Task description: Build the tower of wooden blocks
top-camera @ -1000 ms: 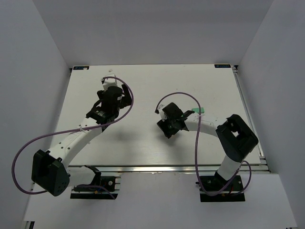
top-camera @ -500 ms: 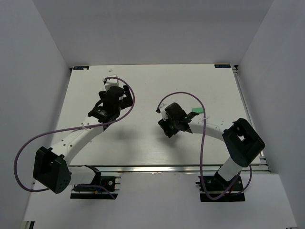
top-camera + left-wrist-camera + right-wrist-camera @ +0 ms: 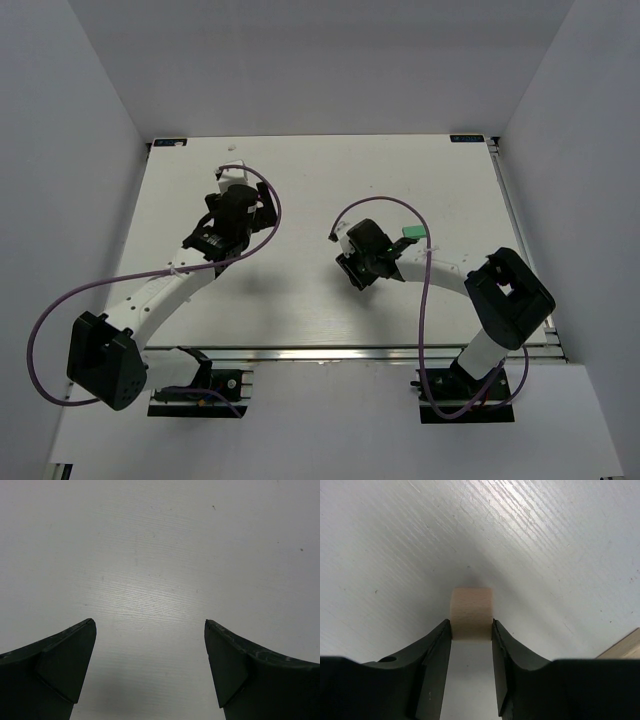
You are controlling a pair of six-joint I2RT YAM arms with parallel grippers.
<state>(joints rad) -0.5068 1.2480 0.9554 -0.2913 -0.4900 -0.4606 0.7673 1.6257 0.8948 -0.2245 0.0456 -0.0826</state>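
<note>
One tan wooden block (image 3: pixel 471 611) is pinched at the tips of my right tool (image 3: pixel 471 629); that shallow hold could let it twist free. My left tool (image 3: pixel 150 627) hangs open.

Light tan block (image 3: pixel 471 611), gripped by right pincer (image 3: pixel 471 628)

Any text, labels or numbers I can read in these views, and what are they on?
No readable text in any view.
Corner tags at the far edge: too small to read.
Block in the right tool: bare wood, no marks.
</note>
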